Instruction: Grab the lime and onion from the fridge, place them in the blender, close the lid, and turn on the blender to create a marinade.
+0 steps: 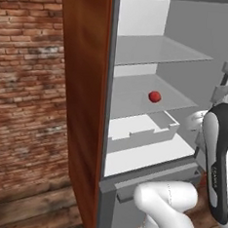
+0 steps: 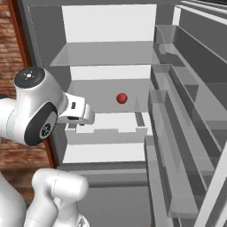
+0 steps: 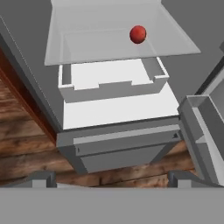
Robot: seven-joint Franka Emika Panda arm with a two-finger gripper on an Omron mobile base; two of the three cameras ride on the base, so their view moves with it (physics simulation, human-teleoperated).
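The fridge (image 1: 108, 101) stands open in front of me, pale inside with flat shelves. A small round red thing, which I take to be the onion (image 1: 154, 96), lies alone on the middle glass shelf (image 2: 121, 98), near the top of the hand view (image 3: 138, 34). My gripper (image 3: 111, 179) is open, fingertips wide apart with nothing between them. It hangs outside the fridge, at about the height of the middle shelf, well short of the onion. The lime, blender and lid are out of view.
A white open-topped drawer (image 3: 109, 85) sits under the glass shelf. The fridge door with its racks (image 2: 177, 115) stands open on the right. A brown wooden cupboard side (image 1: 82, 84) and a brick wall (image 1: 21, 78) are on the left. The floor is wood.
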